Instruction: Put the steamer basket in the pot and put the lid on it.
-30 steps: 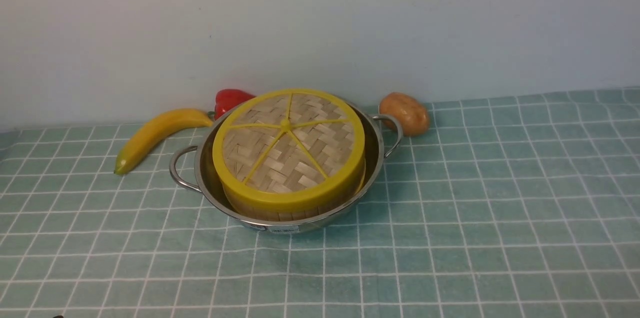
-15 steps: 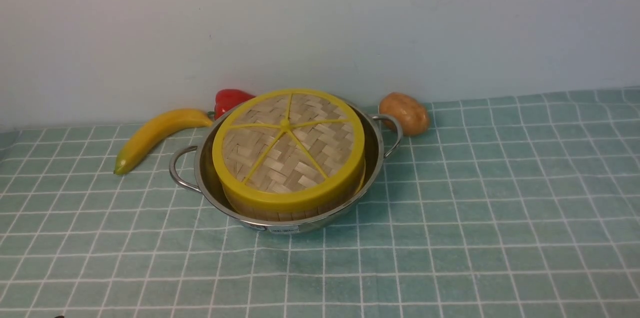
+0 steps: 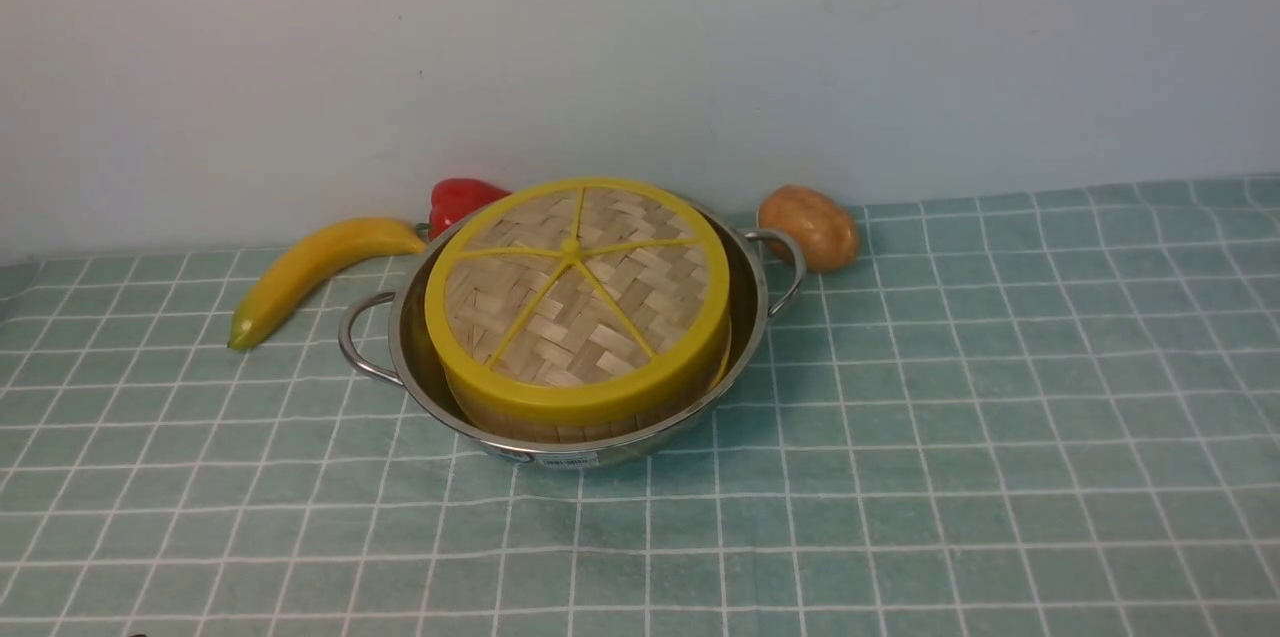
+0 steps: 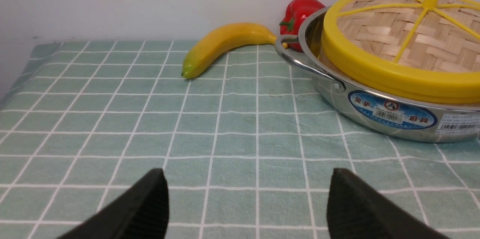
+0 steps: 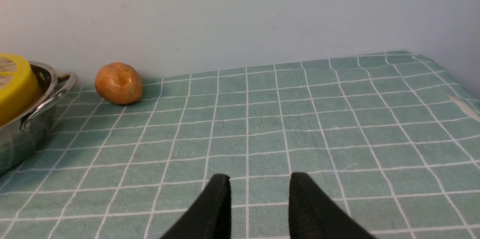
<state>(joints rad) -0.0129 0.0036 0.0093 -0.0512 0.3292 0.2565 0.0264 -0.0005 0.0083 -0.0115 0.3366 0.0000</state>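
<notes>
The steel pot stands at the back middle of the table. The steamer basket sits inside it; only its bamboo wall shows. The lid, woven with a yellow rim and spokes, lies on the basket. In the left wrist view the lid and pot are ahead and to one side of my left gripper, which is wide open and empty over the cloth. My right gripper is open a little and empty, away from the pot. Neither gripper shows in the front view.
A banana lies left of the pot and a red pepper behind it. A potato sits by the right handle near the wall. The green checked cloth covers the table.
</notes>
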